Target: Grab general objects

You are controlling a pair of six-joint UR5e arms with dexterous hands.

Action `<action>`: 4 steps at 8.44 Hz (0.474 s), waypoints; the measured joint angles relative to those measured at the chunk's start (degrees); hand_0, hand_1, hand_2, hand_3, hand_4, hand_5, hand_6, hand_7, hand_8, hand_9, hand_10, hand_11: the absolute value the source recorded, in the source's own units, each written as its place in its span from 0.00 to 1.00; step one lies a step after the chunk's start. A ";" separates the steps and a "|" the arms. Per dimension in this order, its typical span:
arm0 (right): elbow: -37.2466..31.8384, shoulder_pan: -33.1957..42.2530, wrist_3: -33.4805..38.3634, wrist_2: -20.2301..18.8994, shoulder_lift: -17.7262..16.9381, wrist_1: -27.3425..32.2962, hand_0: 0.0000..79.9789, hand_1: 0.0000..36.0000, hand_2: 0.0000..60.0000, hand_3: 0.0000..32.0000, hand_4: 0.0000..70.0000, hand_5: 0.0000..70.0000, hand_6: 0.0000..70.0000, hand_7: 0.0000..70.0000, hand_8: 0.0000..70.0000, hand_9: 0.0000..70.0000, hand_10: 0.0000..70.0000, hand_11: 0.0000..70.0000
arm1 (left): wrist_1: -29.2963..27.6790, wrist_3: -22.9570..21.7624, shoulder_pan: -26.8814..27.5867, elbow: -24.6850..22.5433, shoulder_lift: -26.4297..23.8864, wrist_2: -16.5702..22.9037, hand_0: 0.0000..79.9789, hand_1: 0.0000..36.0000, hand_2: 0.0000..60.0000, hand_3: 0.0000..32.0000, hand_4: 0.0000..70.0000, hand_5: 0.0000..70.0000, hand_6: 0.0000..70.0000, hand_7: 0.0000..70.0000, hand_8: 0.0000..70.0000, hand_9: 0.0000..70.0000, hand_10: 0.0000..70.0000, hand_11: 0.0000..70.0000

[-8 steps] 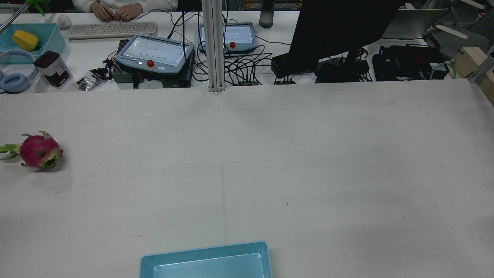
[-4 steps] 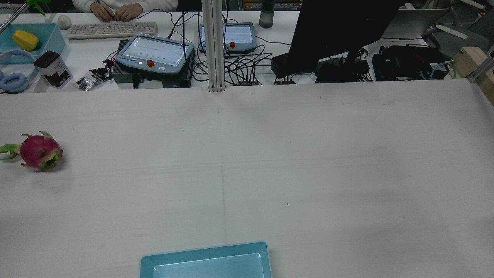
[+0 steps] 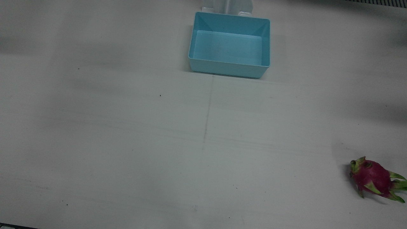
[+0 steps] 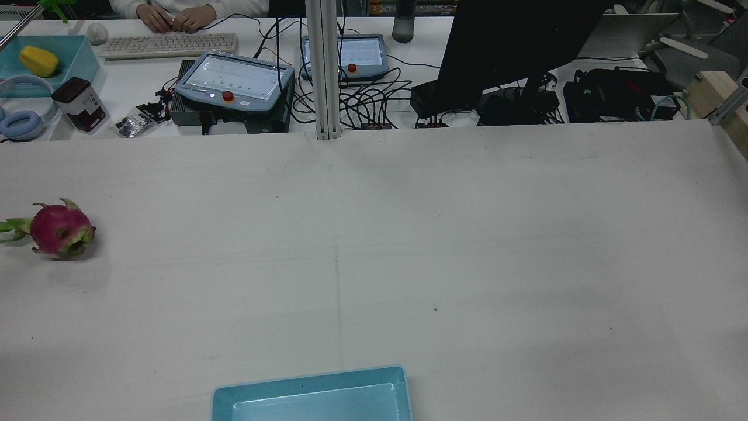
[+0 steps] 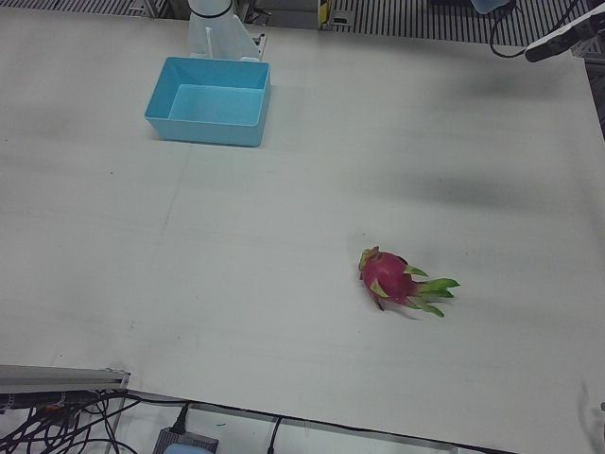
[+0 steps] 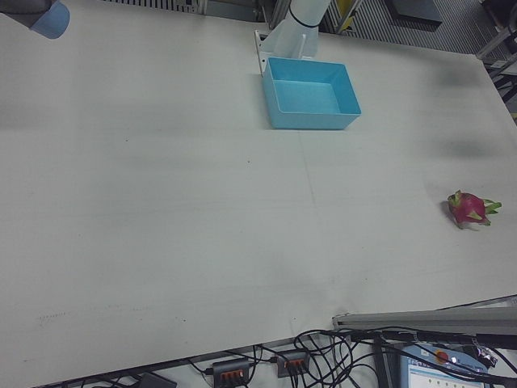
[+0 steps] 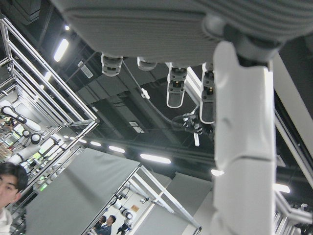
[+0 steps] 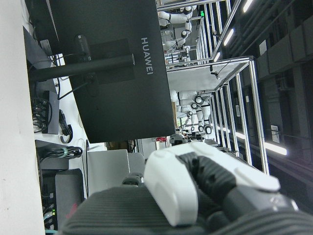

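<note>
A pink dragon fruit (image 4: 58, 231) with green scales lies on its side at the far left of the white table in the rear view. It also shows in the front view (image 3: 372, 178), the left-front view (image 5: 392, 281) and the right-front view (image 6: 468, 208). Neither hand is over the table. My left hand (image 7: 195, 29) shows only in its own view, pointing up at the ceiling, fingers (image 7: 242, 147) spread and holding nothing. My right hand (image 8: 195, 196) shows in its own view, raised and facing a black monitor, with nothing in it.
An empty light-blue bin (image 3: 229, 68) stands at the robot's edge of the table, mid-width; it also shows in the rear view (image 4: 310, 386). Behind the far table edge are teach pendants (image 4: 234, 79), cables and a monitor (image 4: 508, 47). An arm part (image 5: 567, 38) hangs above the corner.
</note>
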 measured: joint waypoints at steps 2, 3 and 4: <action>0.00 0.01 0.00 0.05 0.00 0.00 0.00 0.00 0.00 0.00 0.00 0.00 0.00 0.00 0.00 0.00 0.00 0.00 | 7.67 11.19 0.84 -2.65 -1.05 5.66 0.64 0.36 0.00 0.00 0.00 1.00 0.06 0.28 0.00 0.04 0.00 0.00; 0.00 0.02 0.00 0.03 0.00 0.00 0.00 0.00 0.00 0.00 0.00 0.00 0.00 0.00 0.00 0.00 0.00 0.00 | 11.99 16.92 0.83 -3.82 -1.58 8.70 0.68 0.46 0.00 0.00 0.00 1.00 0.03 0.21 0.00 0.02 0.00 0.00; 0.00 0.02 0.00 0.00 0.00 0.00 0.00 0.00 0.00 0.00 0.00 0.00 0.00 0.00 0.00 0.00 0.00 0.00 | 15.86 20.84 0.84 -5.02 -1.78 11.48 0.80 0.64 0.00 0.00 0.00 1.00 0.01 0.18 0.00 0.01 0.00 0.01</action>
